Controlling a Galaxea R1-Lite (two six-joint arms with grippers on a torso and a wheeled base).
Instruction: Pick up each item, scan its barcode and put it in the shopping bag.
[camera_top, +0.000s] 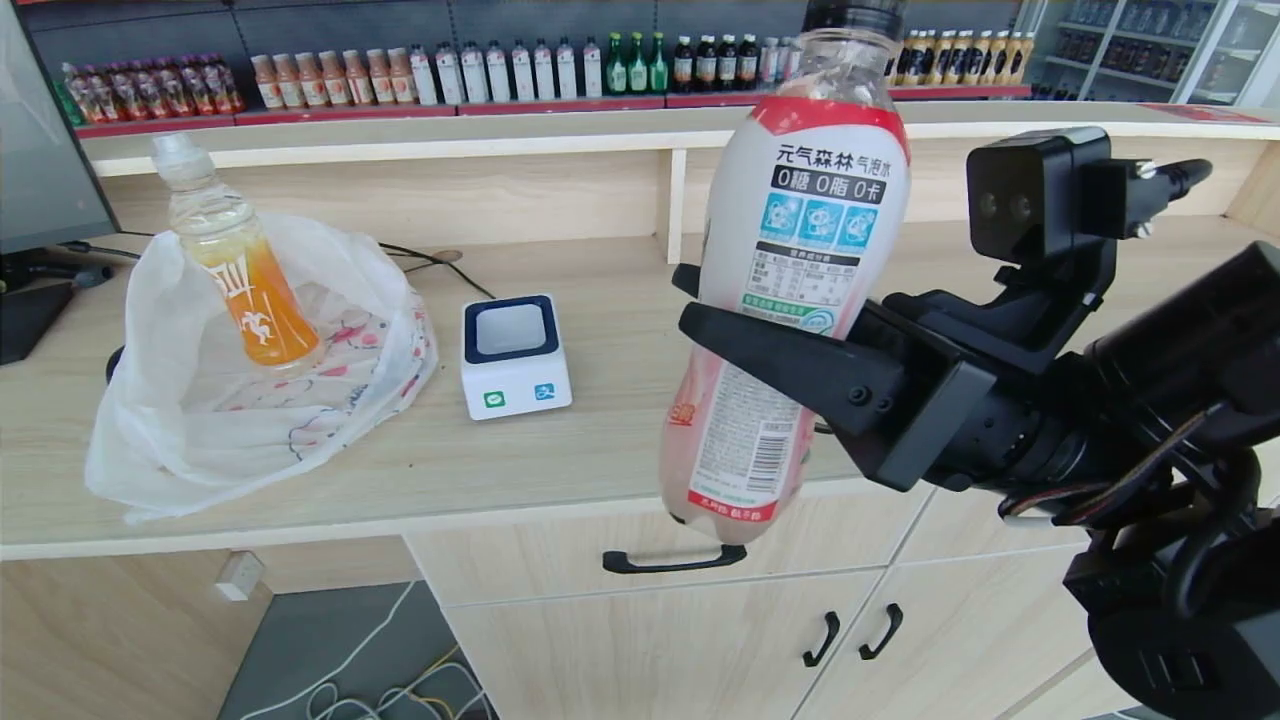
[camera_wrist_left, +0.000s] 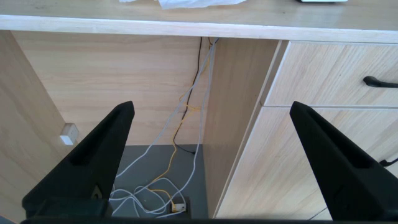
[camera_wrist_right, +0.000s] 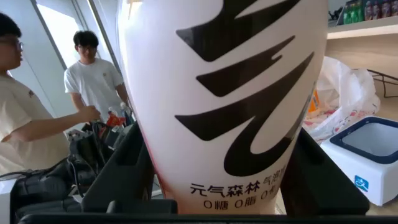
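Observation:
My right gripper (camera_top: 745, 345) is shut on a pink-and-white soda bottle (camera_top: 790, 270), held upright in the air in front of the counter's edge, its barcode low on the side facing me. In the right wrist view the bottle (camera_wrist_right: 230, 99) stands between the fingers. The white scanner box (camera_top: 514, 355) sits on the counter to the bottle's left. Further left lies the white shopping bag (camera_top: 200, 420) with an orange drink bottle (camera_top: 240, 270) standing in it. My left gripper (camera_wrist_left: 211, 168) is open and holds nothing, hanging below the counter's edge (camera_wrist_left: 186, 28).
The wooden counter (camera_top: 600, 300) has drawers and cabinet doors under it, with black handles (camera_top: 675, 562). Cables (camera_wrist_left: 168, 180) hang in the open bay below. A monitor (camera_top: 45, 150) stands at the far left. Shelves of bottles (camera_top: 560, 70) line the back wall.

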